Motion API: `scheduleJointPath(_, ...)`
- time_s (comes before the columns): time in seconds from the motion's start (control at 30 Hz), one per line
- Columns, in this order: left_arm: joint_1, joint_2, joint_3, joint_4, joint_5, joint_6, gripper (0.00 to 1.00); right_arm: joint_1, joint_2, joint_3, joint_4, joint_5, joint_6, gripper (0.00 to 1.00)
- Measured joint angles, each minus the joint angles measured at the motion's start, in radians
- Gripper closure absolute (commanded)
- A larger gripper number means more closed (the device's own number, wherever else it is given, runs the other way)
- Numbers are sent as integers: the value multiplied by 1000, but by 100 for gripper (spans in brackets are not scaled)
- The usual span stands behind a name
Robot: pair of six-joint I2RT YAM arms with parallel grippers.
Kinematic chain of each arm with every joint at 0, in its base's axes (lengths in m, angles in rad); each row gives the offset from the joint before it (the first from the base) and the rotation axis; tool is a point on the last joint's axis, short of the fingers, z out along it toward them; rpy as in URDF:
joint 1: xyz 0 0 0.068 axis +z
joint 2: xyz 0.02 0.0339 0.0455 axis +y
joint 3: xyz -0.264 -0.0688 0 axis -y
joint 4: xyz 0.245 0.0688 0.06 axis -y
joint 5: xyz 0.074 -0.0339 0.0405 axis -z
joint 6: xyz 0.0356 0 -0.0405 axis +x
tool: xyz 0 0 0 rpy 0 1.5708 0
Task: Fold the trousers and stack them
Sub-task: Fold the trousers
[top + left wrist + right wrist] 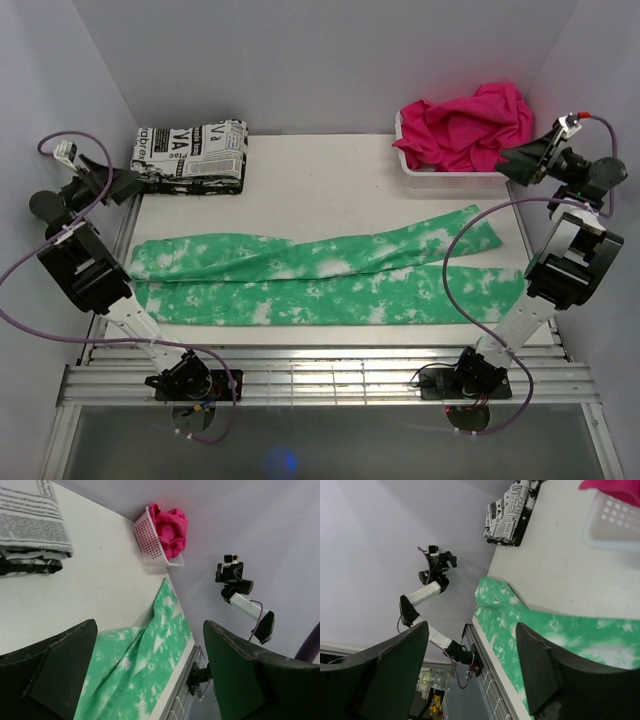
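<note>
The mint green tie-dye trousers (320, 280) lie spread flat across the front of the table, waist at the left, the two long legs running right and splitting apart near the right end. They also show in the left wrist view (145, 655) and the right wrist view (520, 625). My left gripper (118, 181) is raised at the far left, open and empty, above the table's left edge. My right gripper (522, 160) is raised at the far right, open and empty, beside the basket.
A folded black-and-white newsprint cloth (190, 156) lies at the back left. A white basket (440, 180) with a hot-pink cloth (468, 125) stands at the back right. Grey walls close in on three sides. A metal rail (330, 375) runs along the near edge.
</note>
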Motion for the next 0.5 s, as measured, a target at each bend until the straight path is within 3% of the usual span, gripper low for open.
scheduleJointPath(0.03,-26,15,43,-4,3,-56,2,21,29,84,-11,6,33,3)
scheduleJointPath(0.07,-49,29,94,-9,3,-103,2,43,38,137,-24,12,53,10)
scheduleJointPath(0.17,-109,80,311,-11,10,-229,2,100,31,225,-25,7,15,10)
scheduleJointPath(0.23,-125,93,415,-10,3,-267,2,127,13,250,-99,21,-95,10)
scheduleJointPath(0.4,-147,132,567,8,9,-339,2,143,-13,327,-505,132,-443,10)
scheduleJointPath(0.5,-178,176,683,1,6,-342,2,158,1,495,-956,273,-793,10)
